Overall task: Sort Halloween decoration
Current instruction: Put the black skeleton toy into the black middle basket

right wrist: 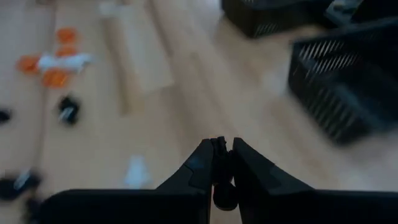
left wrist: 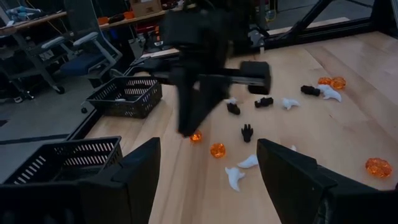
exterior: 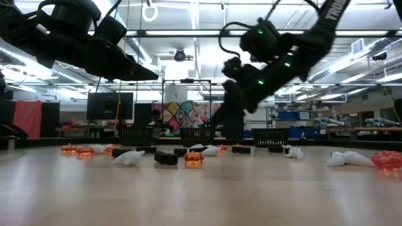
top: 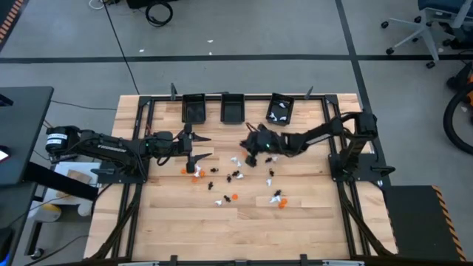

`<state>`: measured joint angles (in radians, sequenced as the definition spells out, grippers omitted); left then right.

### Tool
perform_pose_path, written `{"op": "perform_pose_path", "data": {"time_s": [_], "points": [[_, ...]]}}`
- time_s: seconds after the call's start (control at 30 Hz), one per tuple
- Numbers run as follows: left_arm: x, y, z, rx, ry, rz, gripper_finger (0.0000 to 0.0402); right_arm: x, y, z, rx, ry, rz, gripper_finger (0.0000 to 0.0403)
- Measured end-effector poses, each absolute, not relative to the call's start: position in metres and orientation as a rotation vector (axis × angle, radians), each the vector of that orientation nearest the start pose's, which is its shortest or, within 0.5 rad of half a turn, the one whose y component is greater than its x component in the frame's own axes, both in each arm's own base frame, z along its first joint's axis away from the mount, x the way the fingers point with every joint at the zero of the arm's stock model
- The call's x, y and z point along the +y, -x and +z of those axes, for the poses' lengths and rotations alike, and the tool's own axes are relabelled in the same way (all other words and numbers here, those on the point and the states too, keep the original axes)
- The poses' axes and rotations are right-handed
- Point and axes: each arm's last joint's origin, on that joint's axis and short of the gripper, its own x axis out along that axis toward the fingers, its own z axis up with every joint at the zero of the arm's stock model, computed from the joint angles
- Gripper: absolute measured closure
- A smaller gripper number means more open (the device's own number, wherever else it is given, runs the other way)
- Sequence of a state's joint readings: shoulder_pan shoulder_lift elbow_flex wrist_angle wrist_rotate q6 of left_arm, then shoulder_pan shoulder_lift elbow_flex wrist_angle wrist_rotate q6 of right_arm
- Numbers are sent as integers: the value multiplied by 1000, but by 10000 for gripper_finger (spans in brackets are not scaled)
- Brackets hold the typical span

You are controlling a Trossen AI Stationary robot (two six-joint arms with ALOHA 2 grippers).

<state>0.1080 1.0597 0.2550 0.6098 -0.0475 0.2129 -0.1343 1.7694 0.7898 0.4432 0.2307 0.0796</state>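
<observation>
The Halloween decoration [top: 235, 177] is seen scattered as tiny orange, black and white trinkets across the middle of the wooden table [top: 185, 229], in a loose band between the two arms. Three black bins are lined up along the far edge: the left bin [top: 194, 108] and the middle bin [top: 233, 108] show dark interiors, while white pieces are visible in the right bin [top: 280, 109]. The left gripper [top: 198, 145] is held above the table at the left end of the scatter, its fingers [left wrist: 134, 180] spread wide apart with nothing between them. The right gripper [top: 255, 140] is reached in from the right, raised above the upper part of the scatter and near the middle bin; its fingertips [right wrist: 205, 163] are pressed together, and something small and dark appears to be pinched at the tips, though what it is cannot be told. In the low view, orange pieces and white ghost-like shapes are seen lying on the tabletop below both raised arms.
</observation>
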Motion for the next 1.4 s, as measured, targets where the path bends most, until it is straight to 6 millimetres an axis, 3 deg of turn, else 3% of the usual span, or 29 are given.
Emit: {"op": "perform_pose_path", "data": {"time_s": [0.17, 0.37, 0.57, 0.73, 1.0, 1.1, 1.2, 1.4], "points": [[23, -198, 180, 211, -208, 135, 147, -81, -366, 175, 555, -38, -434, 353], [23, -198, 180, 209, -208, 136, 147, -130, -383, 204, 584, -103, -504, 352], [23, -198, 180, 211, -207, 136, 147, -181, -397, 197, 632, -230, -501, 352], [23, -198, 180, 212, -207, 136, 147, -206, -409, 187, 730, -323, -500, 344], [23, -197, 179, 220, -213, 134, 147, -214, -413, 184, 774, -342, -479, 267], [23, -197, 179, 223, -213, 134, 147, -209, -412, 194, 766, -313, -492, 246], [23, -197, 179, 226, -213, 134, 147, -204, -413, 205, 745, -284, -494, 238], [23, -197, 179, 228, -212, 134, 147, -198, -410, 204, 802, -295, -476, 239]]}}
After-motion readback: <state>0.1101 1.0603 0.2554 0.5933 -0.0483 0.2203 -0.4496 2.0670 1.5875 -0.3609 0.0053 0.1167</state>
